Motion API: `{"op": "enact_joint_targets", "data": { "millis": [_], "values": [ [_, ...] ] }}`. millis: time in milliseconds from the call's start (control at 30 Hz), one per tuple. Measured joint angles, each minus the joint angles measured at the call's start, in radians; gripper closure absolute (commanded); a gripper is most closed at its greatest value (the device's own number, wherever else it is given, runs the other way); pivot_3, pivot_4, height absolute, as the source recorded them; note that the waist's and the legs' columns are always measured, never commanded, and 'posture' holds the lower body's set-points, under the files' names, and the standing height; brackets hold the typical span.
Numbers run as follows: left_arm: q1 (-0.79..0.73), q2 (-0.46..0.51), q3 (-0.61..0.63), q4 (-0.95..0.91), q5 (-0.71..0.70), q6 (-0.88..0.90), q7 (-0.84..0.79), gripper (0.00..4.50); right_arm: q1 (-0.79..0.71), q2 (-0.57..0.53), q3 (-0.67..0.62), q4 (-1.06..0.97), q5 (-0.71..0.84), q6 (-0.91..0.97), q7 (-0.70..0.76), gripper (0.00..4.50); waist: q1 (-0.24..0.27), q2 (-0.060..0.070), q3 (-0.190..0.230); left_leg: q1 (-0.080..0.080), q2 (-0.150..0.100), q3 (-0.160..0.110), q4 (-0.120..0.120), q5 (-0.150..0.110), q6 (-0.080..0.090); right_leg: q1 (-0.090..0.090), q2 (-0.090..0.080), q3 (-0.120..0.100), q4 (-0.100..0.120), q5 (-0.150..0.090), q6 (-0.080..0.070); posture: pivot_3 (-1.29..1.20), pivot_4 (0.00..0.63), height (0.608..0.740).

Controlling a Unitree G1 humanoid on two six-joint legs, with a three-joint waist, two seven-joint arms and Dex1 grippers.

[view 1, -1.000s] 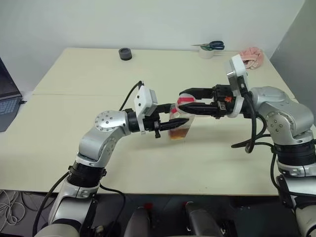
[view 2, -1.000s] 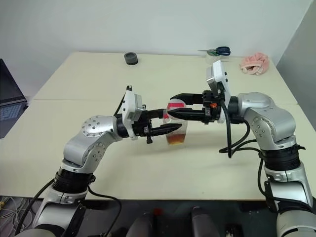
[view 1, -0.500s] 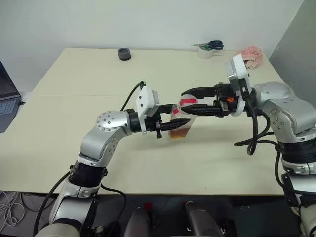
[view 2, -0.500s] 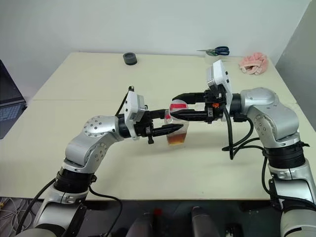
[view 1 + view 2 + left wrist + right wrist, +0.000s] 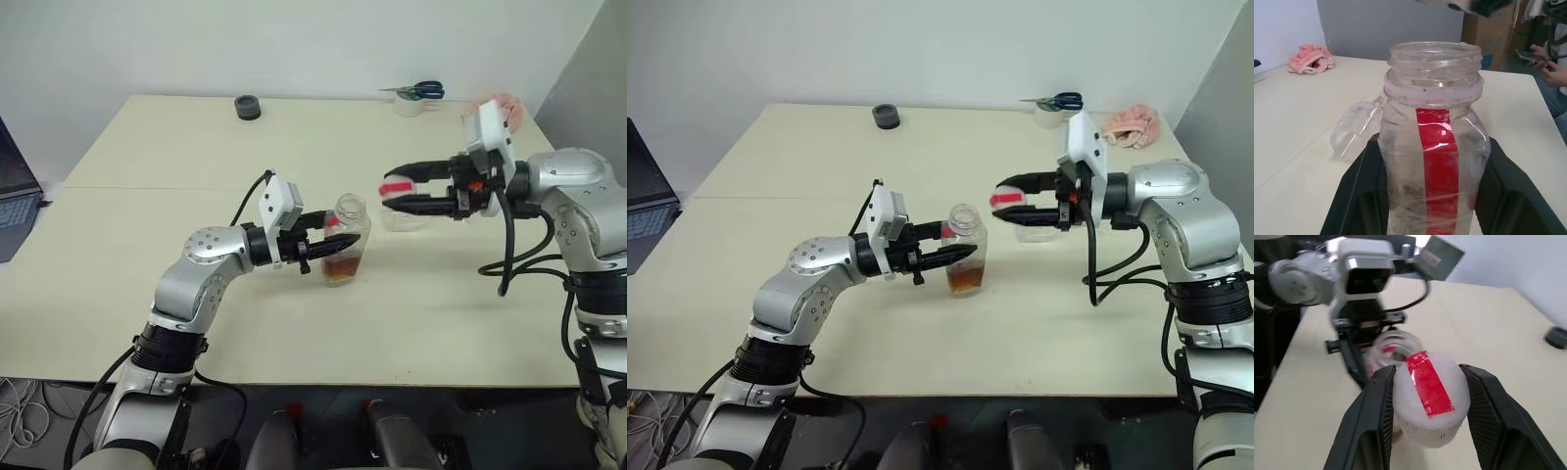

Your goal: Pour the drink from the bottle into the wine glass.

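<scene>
The light, squeezable bottle (image 5: 965, 250) was clamped mid-body by the left gripper (image 5: 942, 257); the cap (image 5: 1011, 200) was pinched by the right gripper (image 5: 1019, 207).

Both arms were silver metal with rounded joint housings and black collars between segments. Each wrist carried a white boxy camera block. The left hand (image 5: 328, 241) and the right hand (image 5: 400, 195) had two black tapering fingers apiece. Black cables looped loosely beside each forearm.
</scene>
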Motion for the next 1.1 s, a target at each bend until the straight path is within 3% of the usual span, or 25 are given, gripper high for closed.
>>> {"op": "enact_joint_targets", "data": {
  "millis": [233, 333, 433, 533, 600, 800, 1100],
  "values": [
    [0.005, -0.005, 0.01, -0.001, 0.0, -0.002, 0.012, 2.7, 0.213, 0.026, -0.195, -0.015, -0.012, 0.154, -0.352, 2.78, 0.004, 0.0, 0.0, 0.0, -0.001, 0.0, 0.0, 0.0, 0.0, 0.0, -0.001, 0.0, 0.0, 0.002, -0.004, 0.0, 0.15, 0.74],
    [0.0, -0.016, 0.012, 0.002, -0.001, -0.006, 0.008, 2.7, 0.446, 0.037, -0.267, -0.175, -0.021, 0.252, -0.492, 2.78, 0.014, 0.0, 0.0, -0.001, -0.001, -0.001, 0.0, 0.0, 0.0, 0.0, -0.001, 0.0, 0.0, 0.002, -0.004, 0.0, 0.15, 0.74],
    [-0.018, -0.035, 0.011, 0.009, -0.001, -0.007, -0.005, 2.7, 0.615, 0.117, -0.281, -0.239, -0.081, 0.256, -0.629, 2.78, 0.014, 0.0, 0.0, 0.0, -0.001, 0.001, 0.0, 0.0, 0.0, 0.0, -0.001, 0.002, 0.0, 0.0, 0.001, 0.0, 0.15, 0.74],
    [-0.032, -0.047, 0.004, 0.02, -0.001, -0.01, -0.024, 2.7, 0.689, 0.21, -0.287, -0.217, -0.159, 0.188, -0.753, 2.78, 0.004, 0.0, 0.0, 0.002, 0.0, 0.004, 0.0, 0.0, 0.0, 0.0, 0.0, 0.004, 0.001, -0.001, 0.001, 0.0, 0.15, 0.74],
    [-0.039, -0.06, -0.001, 0.027, -0.001, -0.01, -0.038, 2.7, 0.698, 0.261, -0.291, -0.179, -0.188, 0.132, -0.814, 2.06, -0.003, 0.0, 0.0, 0.004, 0.0, 0.005, -0.001, 0.0, 0.0, 0.001, 0.001, 0.005, 0.001, -0.001, 0.001, 0.0, 0.15, 0.74],
    [-0.057, -0.064, -0.005, 0.055, 0.004, -0.023, -0.06, 2.7, 0.689, 0.268, -0.294, -0.085, -0.217, 0.045, -0.838, 0.07, -0.004, 0.0, 0.0, 0.004, 0.0, 0.005, -0.001, 0.0, 0.0, 0.001, 0.001, 0.006, 0.001, -0.001, 0.001, 0.0, 0.15, 0.74],
    [-0.067, -0.064, -0.004, 0.077, 0.019, -0.03, -0.074, 2.7, 0.656, 0.186, -0.296, -0.064, -0.232, 0.034, -0.807, 0.0, -0.002, 0.0, 0.0, 0.004, 0.0, 0.005, -0.001, 0.0, 0.0, 0.001, 0.001, 0.006, 0.001, -0.001, 0.001, 0.0, 0.15, 0.74]
  ]
}}
